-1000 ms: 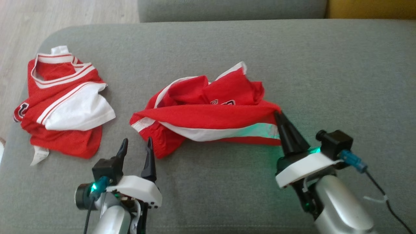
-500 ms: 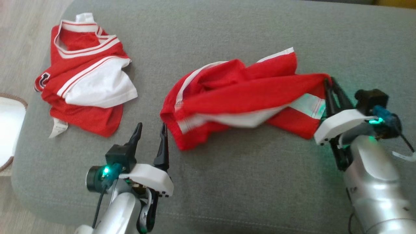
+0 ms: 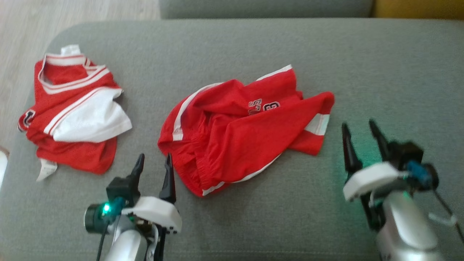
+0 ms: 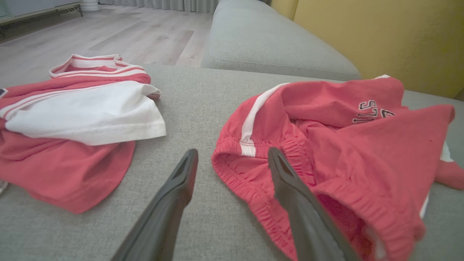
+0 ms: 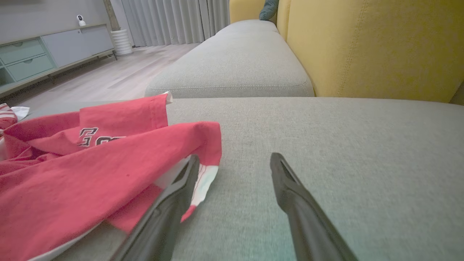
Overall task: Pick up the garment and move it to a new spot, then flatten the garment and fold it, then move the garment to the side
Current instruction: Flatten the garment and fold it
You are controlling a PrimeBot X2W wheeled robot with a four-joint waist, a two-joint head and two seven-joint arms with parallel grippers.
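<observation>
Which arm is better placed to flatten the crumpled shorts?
Probably the left end effector: open, it sits by the shorts at their waistband. The right end effector, open too, stands apart from the leg hem.

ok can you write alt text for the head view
Crumpled red shorts lie on a grey sofa between two open, empty grippers: the left gripper by the waistband, the right gripper just clear of a leg hem. A red and white jersey lies heaped at left.
</observation>
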